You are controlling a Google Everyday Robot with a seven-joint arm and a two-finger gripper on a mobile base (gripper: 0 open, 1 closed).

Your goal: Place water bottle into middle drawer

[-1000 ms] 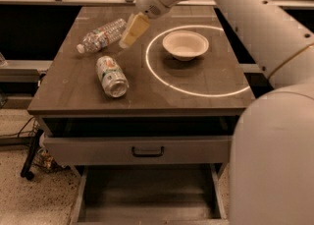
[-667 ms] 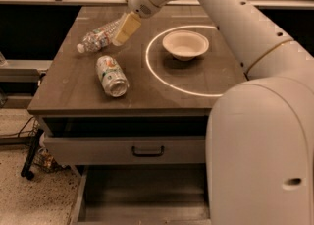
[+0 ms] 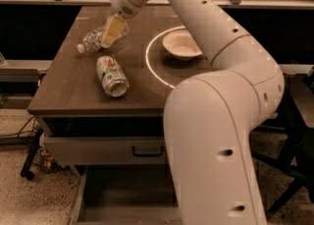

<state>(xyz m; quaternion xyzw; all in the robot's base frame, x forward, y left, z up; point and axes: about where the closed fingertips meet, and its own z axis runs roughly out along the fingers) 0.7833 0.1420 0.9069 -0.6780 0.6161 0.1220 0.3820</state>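
Leftward since the earlier frame, the gripper (image 3: 111, 31) now overlaps the water bottle (image 3: 92, 39), which lies upper left on the table (image 3: 68, 91), cap pointing lower-left along its diagonal axis. Whether the gripper is spread or closed cannot be told.

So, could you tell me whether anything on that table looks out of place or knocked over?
Yes: the can and the water bottle both lie on their sides on the table. The claw is still in the air above the table. The bowl sits upright.
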